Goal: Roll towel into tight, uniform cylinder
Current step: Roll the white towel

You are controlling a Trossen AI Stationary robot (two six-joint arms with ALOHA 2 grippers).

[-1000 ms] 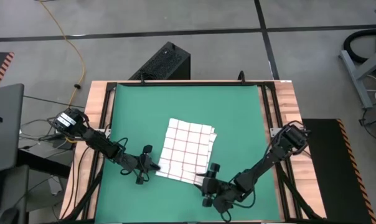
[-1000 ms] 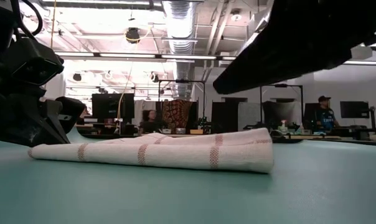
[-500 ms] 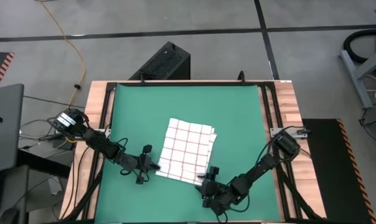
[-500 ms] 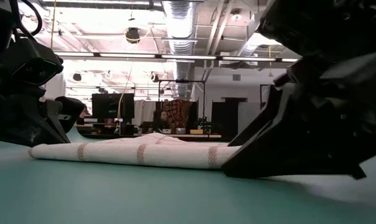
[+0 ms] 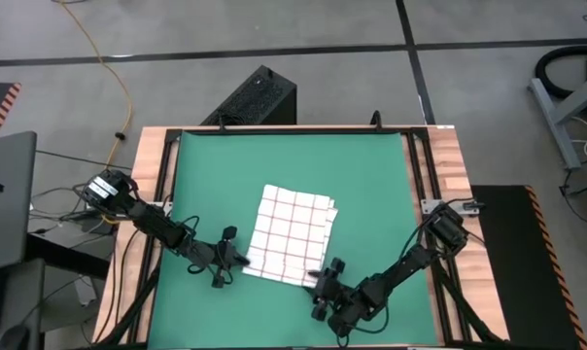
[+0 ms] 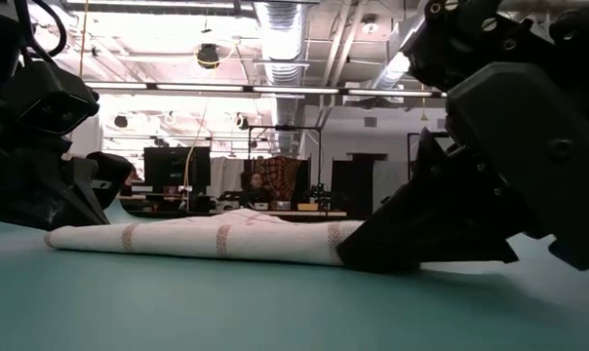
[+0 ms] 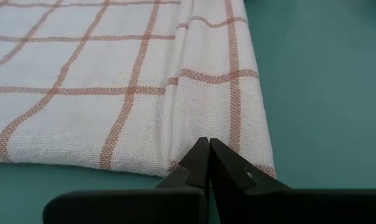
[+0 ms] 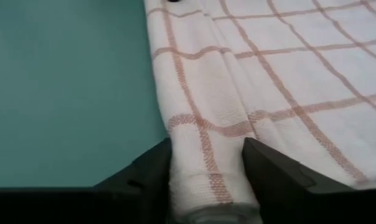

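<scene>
The towel (image 5: 292, 236), white with a red-brown check, lies folded flat on the green mat (image 5: 225, 175), its thicker folded edge toward the table's near side. My left gripper (image 5: 239, 259) is shut at the towel's near left corner. My right gripper (image 5: 323, 278) is low on the mat at the near right corner, with one finger on each side of the thick edge's end (image 8: 206, 168). In the low view the towel (image 6: 207, 237) stretches between the left gripper (image 6: 51, 185) and the right gripper (image 6: 421, 229). My left gripper's shut fingertips (image 7: 208, 149) lie on the towel's near edge (image 7: 194, 134) close to its left corner, coming slanting down from the table's left. A crease runs on from the tips. Whether cloth is caught between them, I cannot tell. The towel lies on the mat. My right gripper stands with its fingers (image 8: 152, 169) on both sides of the thick folded edge's right end (image 8: 203, 140). The cloth fills the gap and meets both inner faces. The fingers slant down from the near right, along the fold. The towel lies on the mat.
Black rails (image 5: 167, 194) and the wooden table top (image 5: 447, 165) frame the mat. A black box (image 5: 259, 97) stands on the floor past the far edge. Bare mat lies on the far side and on both sides of the towel.
My right gripper has come down from above the mat onto the towel's near right corner, rolling its wrist, and now hides the plump right end of the fold in the low view. The towel has stayed where it was.
</scene>
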